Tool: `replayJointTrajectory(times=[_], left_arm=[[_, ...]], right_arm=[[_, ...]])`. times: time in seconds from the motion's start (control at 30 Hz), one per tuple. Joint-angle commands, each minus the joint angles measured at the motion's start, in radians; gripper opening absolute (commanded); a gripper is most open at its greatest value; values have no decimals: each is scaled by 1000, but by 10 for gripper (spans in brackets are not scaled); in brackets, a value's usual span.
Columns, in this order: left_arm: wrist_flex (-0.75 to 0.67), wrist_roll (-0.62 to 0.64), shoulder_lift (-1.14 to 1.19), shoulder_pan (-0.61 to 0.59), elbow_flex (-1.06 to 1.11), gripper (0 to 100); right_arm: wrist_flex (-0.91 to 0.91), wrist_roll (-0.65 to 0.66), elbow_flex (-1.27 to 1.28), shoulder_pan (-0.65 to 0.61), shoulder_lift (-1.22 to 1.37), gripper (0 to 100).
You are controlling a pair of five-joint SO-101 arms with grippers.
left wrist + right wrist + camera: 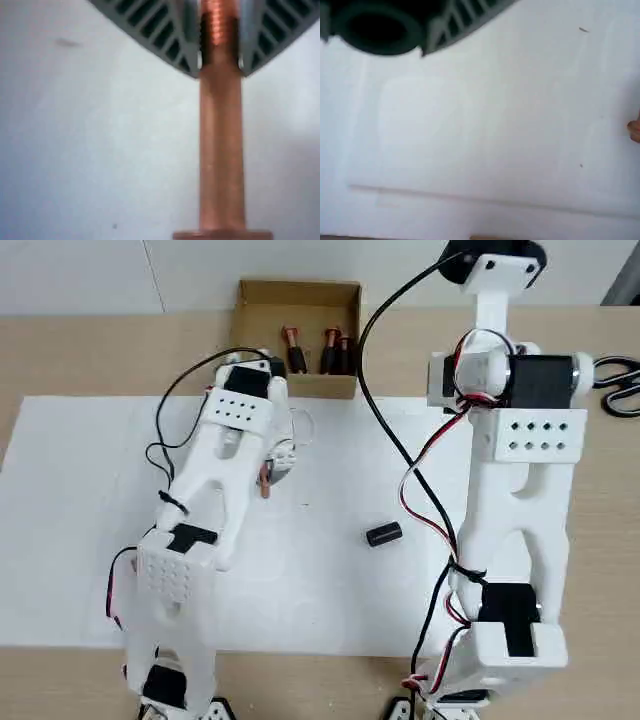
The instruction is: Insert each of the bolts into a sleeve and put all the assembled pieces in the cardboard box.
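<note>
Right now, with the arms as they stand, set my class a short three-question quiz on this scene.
1. How many assembled pieces lie in the box? A: one. B: three. C: five.
2. True or false: the loose sleeve lies inside the box.
3. Fill the gap: the left fingers are shut on a ____.

Key
1. B.
2. False: it lies on the paper, apart from the box.
3. bolt, gripped at its threaded end.
</note>
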Motion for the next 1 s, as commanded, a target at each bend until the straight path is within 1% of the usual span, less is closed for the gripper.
replayJointTrajectory(times=[0.0, 0.1, 0.2, 0.27, 0.33, 0.53, 0.8, 0.97], left_arm=[[20, -213, -14, -28, 15, 21], [18, -219, -12, -48, 41, 27], [5, -219, -14, -66, 41, 93], [-11, -244, -14, -71, 41, 126], [-34, -264, -14, -72, 42, 128], [-94, -267, -12, -74, 47, 127], [-133, -261, -11, -86, 47, 127], [-147, -261, 60, -94, 25, 126]], right_arm=[[4, 11, -2, 1, -56, 4], [4, 9, -2, 1, -56, 4], [4, 9, -2, 1, -56, 4], [4, 9, -2, 1, -56, 4], [4, 9, -2, 1, -56, 4], [4, 9, -2, 1, -56, 4], [4, 8, -2, 1, -56, 4], [4, 8, -2, -4, -56, 4]])
